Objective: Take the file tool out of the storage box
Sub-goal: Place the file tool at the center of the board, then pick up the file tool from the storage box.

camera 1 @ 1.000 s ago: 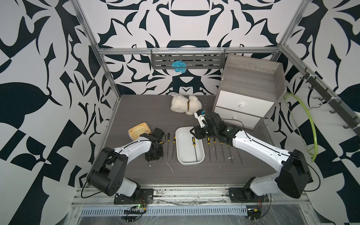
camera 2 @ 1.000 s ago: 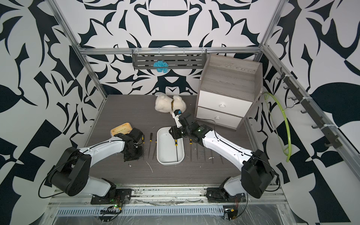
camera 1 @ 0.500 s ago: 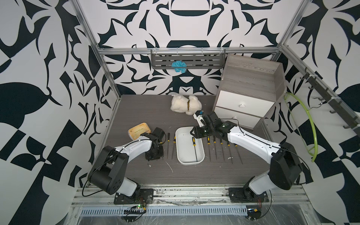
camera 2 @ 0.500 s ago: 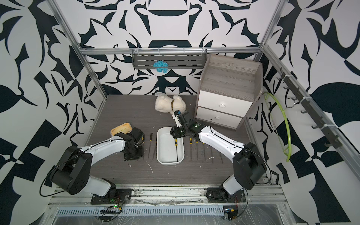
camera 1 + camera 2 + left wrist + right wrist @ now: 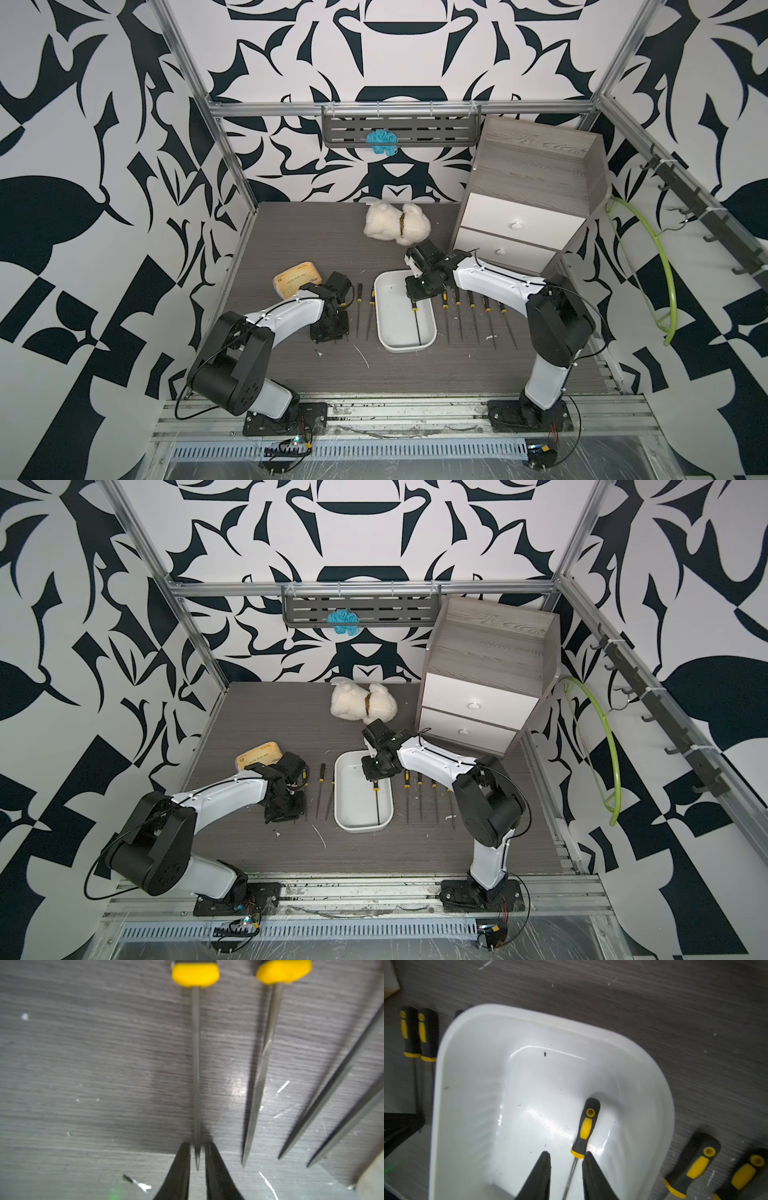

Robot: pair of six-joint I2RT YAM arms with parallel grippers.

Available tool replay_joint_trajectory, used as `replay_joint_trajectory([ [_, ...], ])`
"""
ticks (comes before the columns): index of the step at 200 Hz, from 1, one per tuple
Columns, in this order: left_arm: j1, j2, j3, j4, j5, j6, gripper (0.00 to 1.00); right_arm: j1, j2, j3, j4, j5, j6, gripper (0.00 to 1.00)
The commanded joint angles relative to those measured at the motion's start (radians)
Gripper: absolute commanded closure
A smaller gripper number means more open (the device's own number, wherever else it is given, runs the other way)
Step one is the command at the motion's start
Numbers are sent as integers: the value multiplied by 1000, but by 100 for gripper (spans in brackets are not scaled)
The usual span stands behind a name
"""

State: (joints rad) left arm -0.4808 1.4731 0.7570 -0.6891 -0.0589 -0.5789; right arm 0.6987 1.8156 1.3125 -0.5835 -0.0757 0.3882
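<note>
The storage box (image 5: 381, 309) is a shallow white tub in the middle of the table. One file tool (image 5: 415, 322) with a black and yellow handle (image 5: 585, 1128) lies in it along its right wall. My right gripper (image 5: 566, 1155) is open and hangs low over the box's far end. The file's thin shaft runs between its fingers, close to one of them. My left gripper (image 5: 197, 1145) is left of the box, low over the table. It is open a little, with a gap on each side of the tip of a file (image 5: 195, 1064) lying there.
More files (image 5: 359, 309) lie in a row left of the box and several files (image 5: 473, 316) right of it. A yellow pack (image 5: 297, 280) sits behind the left arm. A plush toy (image 5: 395, 224) and the grey cabinet (image 5: 528, 199) stand at the back.
My left gripper's jaws have parted from the file on the table. The right gripper has come nearer and lower, into the box's far end, and its jaws have narrowed slightly.
</note>
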Motion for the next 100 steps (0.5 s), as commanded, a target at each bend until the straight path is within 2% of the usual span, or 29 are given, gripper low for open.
replay_joint_trajectory([
  [1, -1, -42, 0, -26, 1, -4, 74, 35, 5, 74, -73, 137, -21, 69],
  [16, -10, -77, -3, -31, 6, -16, 55, 62, 46, 118, -120, 203, -31, 69],
  [29, -23, -123, -4, -38, 7, -28, 47, 82, 73, 143, -145, 251, -27, 69],
  [37, -27, -162, -3, -49, -3, -36, 46, 91, 88, 155, -157, 305, -23, 69],
  [67, -29, -287, 14, -86, -34, -58, 45, 99, 134, 183, -192, 354, 1, 68],
  [100, -30, -393, -15, 98, 127, -52, 44, 99, 185, 203, -188, 332, 11, 67],
])
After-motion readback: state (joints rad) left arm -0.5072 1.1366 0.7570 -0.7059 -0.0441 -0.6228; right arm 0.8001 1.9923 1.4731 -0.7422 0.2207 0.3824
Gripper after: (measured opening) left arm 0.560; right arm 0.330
